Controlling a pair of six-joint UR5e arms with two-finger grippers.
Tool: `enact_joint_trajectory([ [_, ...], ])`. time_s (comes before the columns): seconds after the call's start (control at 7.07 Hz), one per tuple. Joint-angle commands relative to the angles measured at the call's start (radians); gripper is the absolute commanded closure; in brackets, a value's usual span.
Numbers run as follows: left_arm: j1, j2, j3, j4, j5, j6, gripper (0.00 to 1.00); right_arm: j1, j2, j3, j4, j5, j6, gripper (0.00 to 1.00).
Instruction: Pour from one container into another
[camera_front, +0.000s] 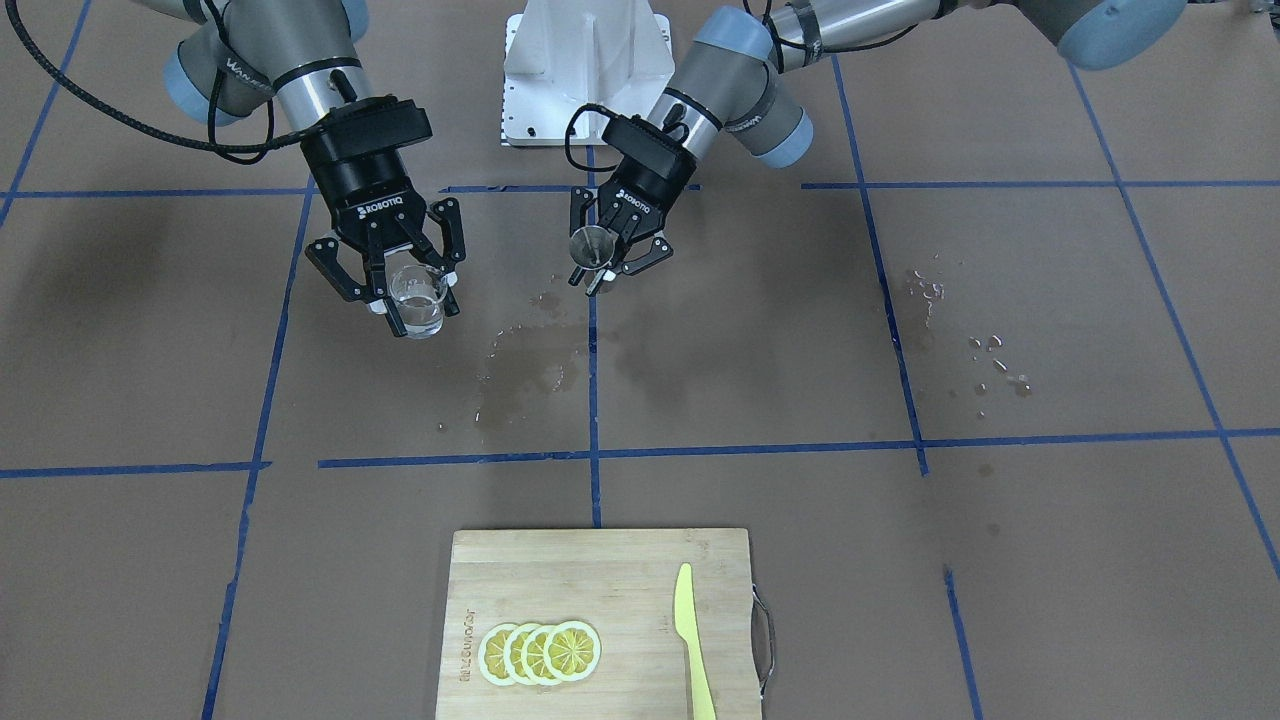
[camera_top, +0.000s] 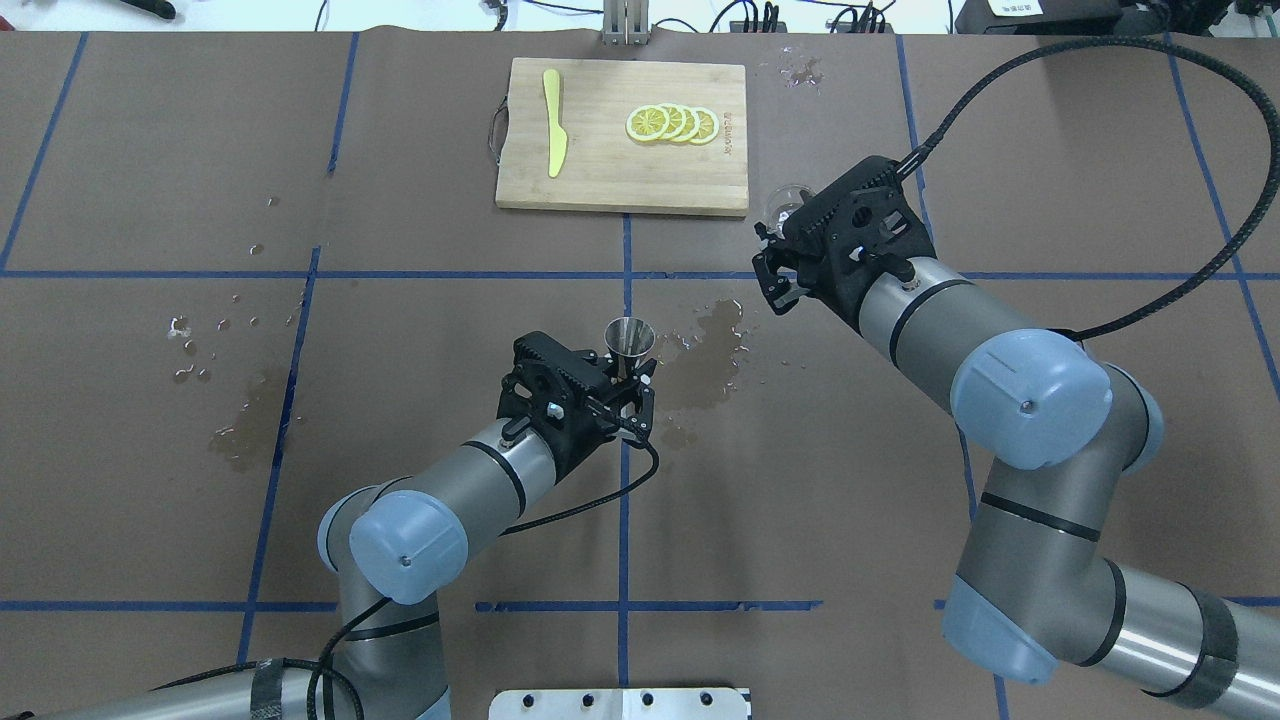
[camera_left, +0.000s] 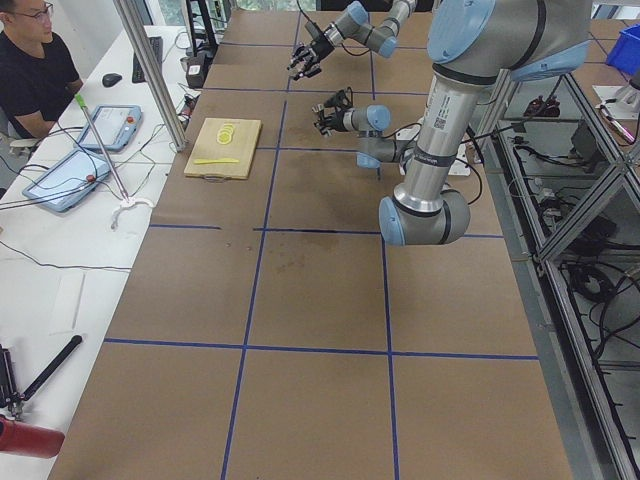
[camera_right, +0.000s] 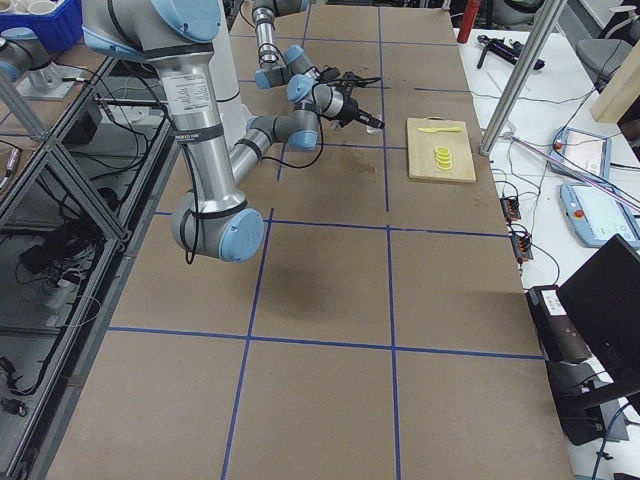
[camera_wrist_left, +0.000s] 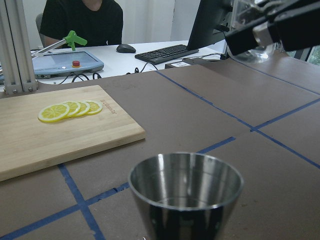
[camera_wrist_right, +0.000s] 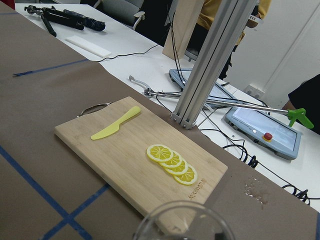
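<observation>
While my right fingers (camera_front: 378, 290) clamp the glass cup (camera_front: 416, 298) in the air, well apart from the jigger (camera_front: 589, 246) gripped upright in my left fingers (camera_front: 648, 256), tipping too early would likely spill onto the tabletop (camera_front: 900, 560). The jigger's mouth is small, so a fast pour may overshoot

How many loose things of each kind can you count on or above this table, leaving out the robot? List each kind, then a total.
glass cup: 1
steel jigger: 1
cutting board: 1
yellow knife: 1
lemon slices: 4
Total: 8
</observation>
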Motion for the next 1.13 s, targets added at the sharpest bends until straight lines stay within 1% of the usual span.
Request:
enact_joint_trajectory([
  [0.0, -0.014, -0.034, 0.044, 0.0, -0.008, 0.01, 1.0, -0.006, 0.014, 0.011, -0.047, -0.042, -0.083, 1.0],
  [0.28, -0.023, -0.063, 0.066, 0.0, -0.008, 0.057, 1.0, -0.024, 0.028, 0.02, -0.103, -0.049, -0.159, 1.0],
  [0.42, -0.025, -0.074, 0.075, 0.0, -0.008, 0.059, 1.0, -0.041, 0.032, 0.022, -0.123, -0.051, -0.166, 1.0],
  [0.57, -0.026, -0.094, 0.093, 0.0, -0.008, 0.059, 1.0, -0.055, 0.061, 0.022, -0.158, -0.068, -0.184, 1.0],
  [0.71, -0.028, -0.099, 0.099, 0.0, -0.008, 0.059, 1.0, -0.077, 0.095, 0.025, -0.21, -0.104, -0.224, 1.0],
  [0.85, -0.028, -0.1, 0.102, 0.0, -0.008, 0.059, 1.0, -0.102, 0.115, 0.025, -0.249, -0.123, -0.226, 1.0],
  [0.99, -0.028, -0.1, 0.102, 0.0, -0.006, 0.059, 1.0, -0.102, 0.12, 0.025, -0.266, -0.123, -0.255, 1.0],
])
